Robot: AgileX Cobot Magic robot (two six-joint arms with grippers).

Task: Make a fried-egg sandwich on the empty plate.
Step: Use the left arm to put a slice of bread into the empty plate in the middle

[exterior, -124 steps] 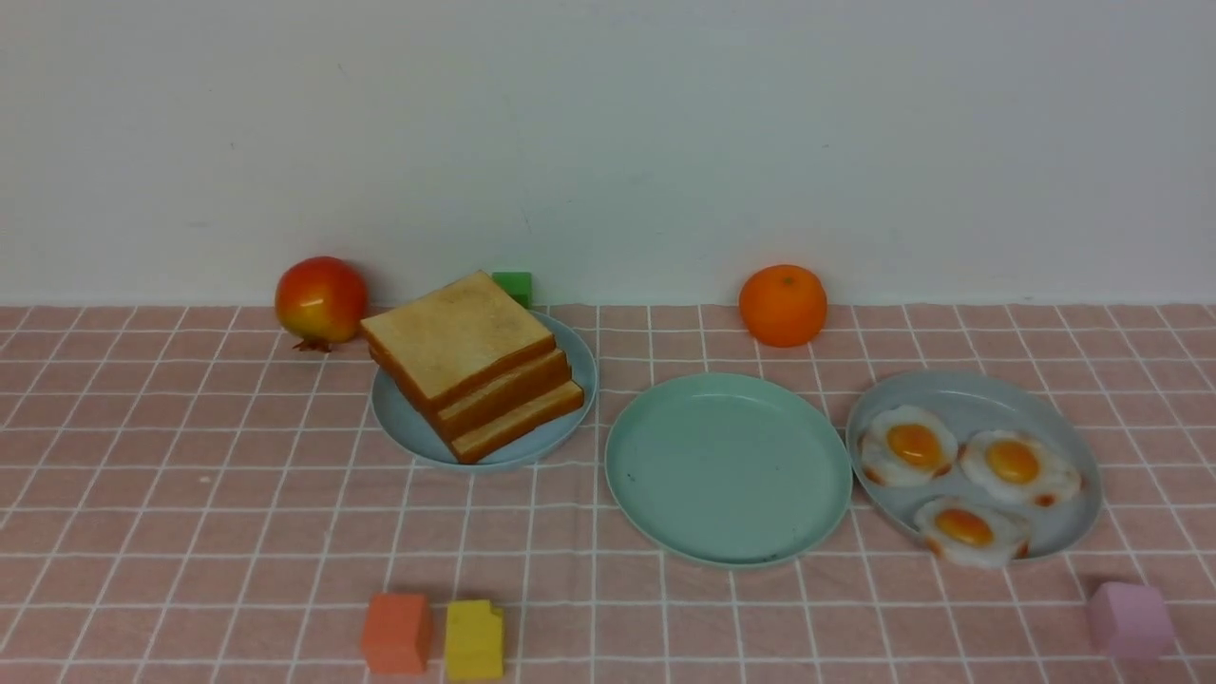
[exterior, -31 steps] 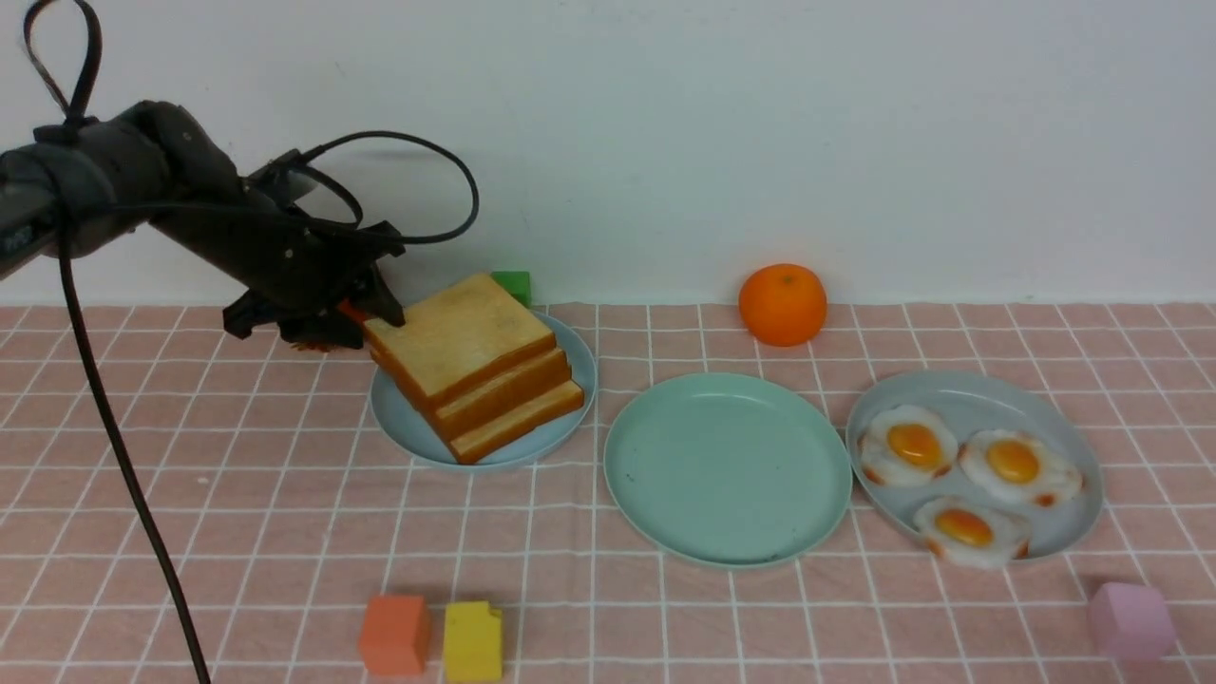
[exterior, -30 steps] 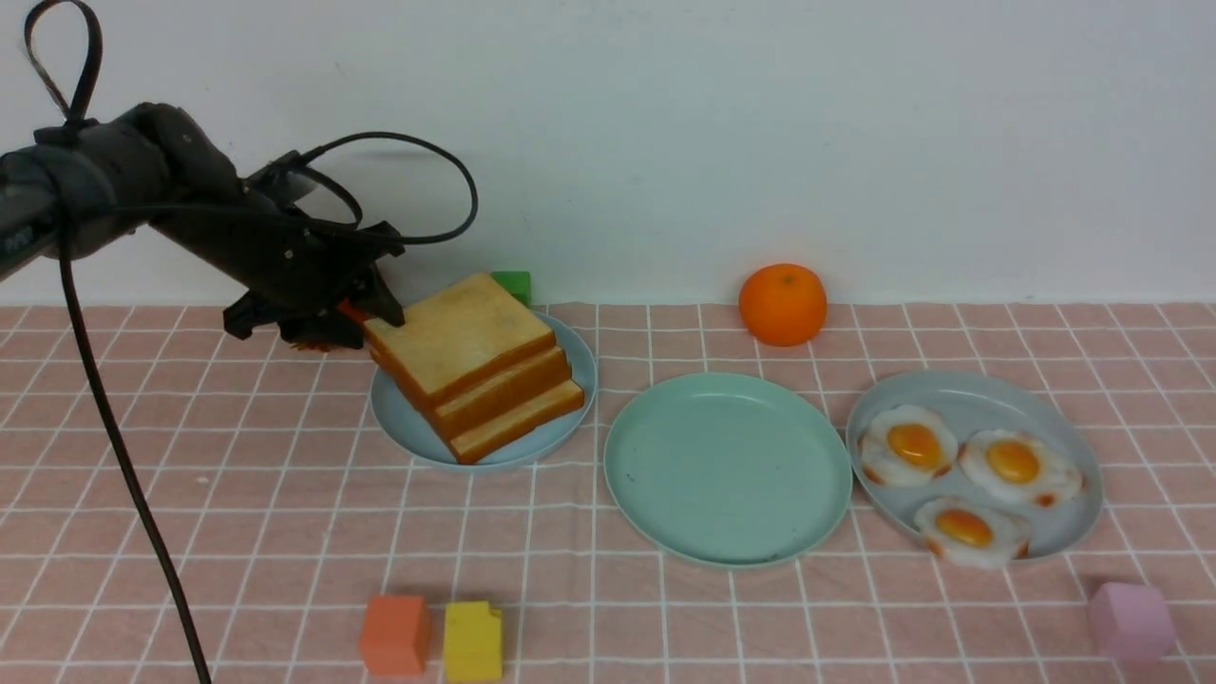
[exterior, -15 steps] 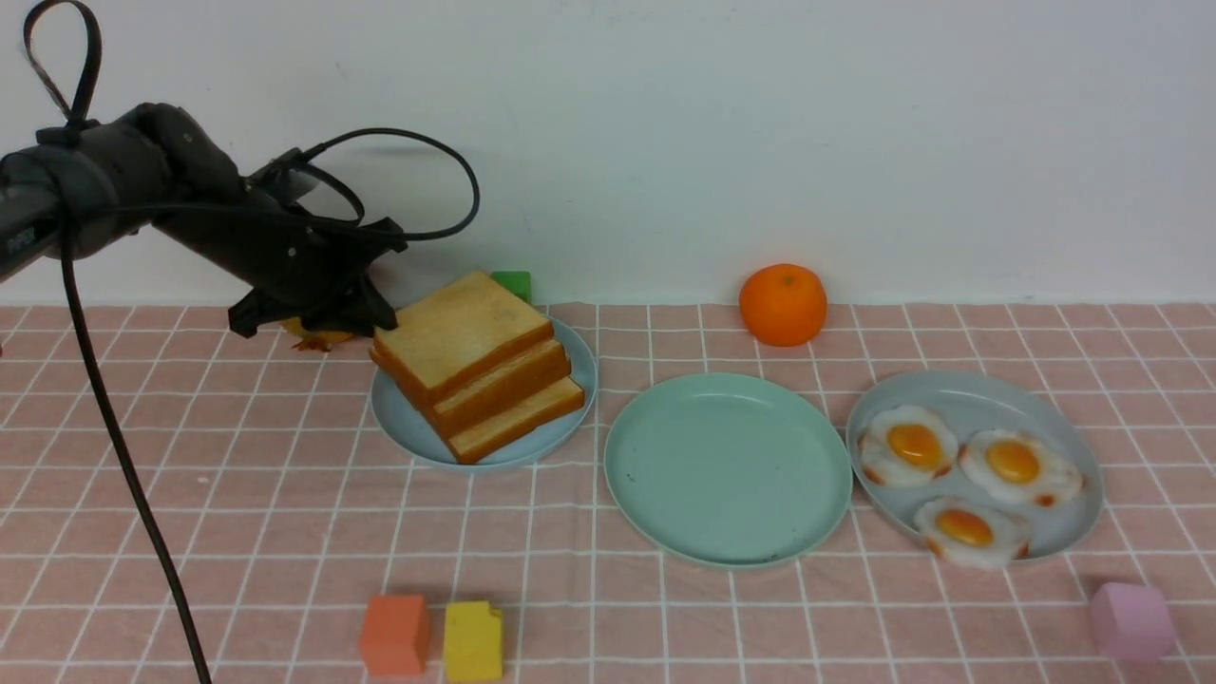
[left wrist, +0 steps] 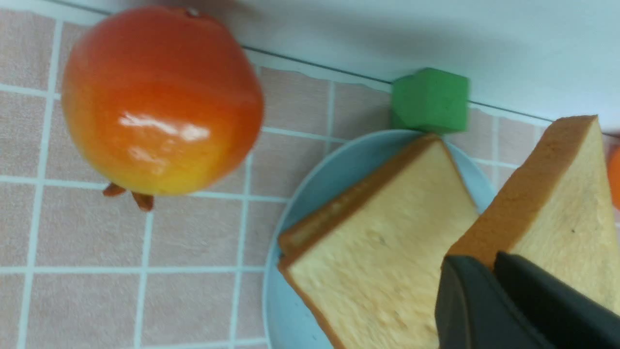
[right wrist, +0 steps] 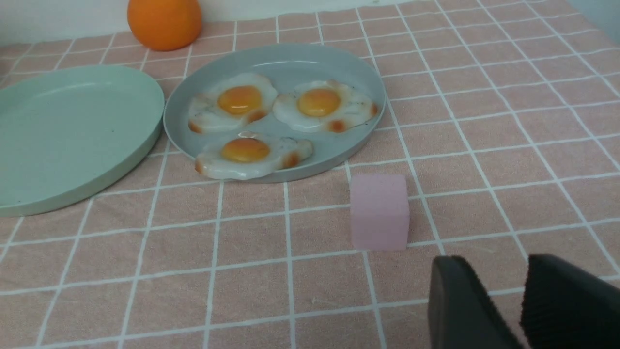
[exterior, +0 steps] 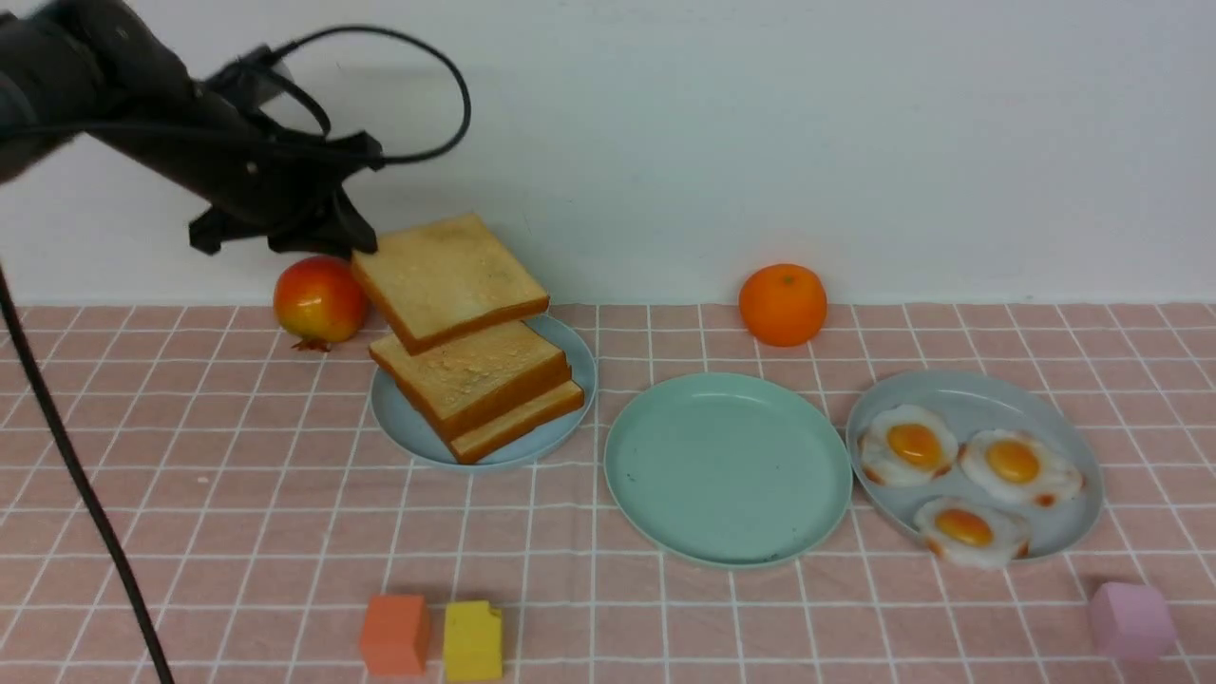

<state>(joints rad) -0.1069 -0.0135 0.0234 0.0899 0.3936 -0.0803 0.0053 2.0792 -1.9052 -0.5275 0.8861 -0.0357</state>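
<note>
My left gripper (exterior: 359,245) is shut on a corner of the top toast slice (exterior: 445,275) and holds it tilted in the air above the two slices (exterior: 480,385) left on the pale blue plate (exterior: 394,423). In the left wrist view the black fingers (left wrist: 465,291) pinch the held toast slice's (left wrist: 557,213) crust. The mint-green plate (exterior: 727,465) sits empty in the middle. Three fried eggs (exterior: 912,445) lie on the grey-blue oval plate (exterior: 978,404). My right gripper (right wrist: 496,264) shows only in its wrist view, open over bare cloth, short of a pink cube (right wrist: 379,211).
A red-yellow pomegranate (exterior: 320,298) and a green cube (left wrist: 431,99) stand behind the toast plate. An orange (exterior: 783,304) sits by the wall. Orange (exterior: 395,634) and yellow (exterior: 473,639) cubes lie near the front edge, the pink cube (exterior: 1130,619) at front right.
My left gripper closed on the top toast slice and lifted it off the stack, up and slightly left. The pomegranate behind is uncovered again.
</note>
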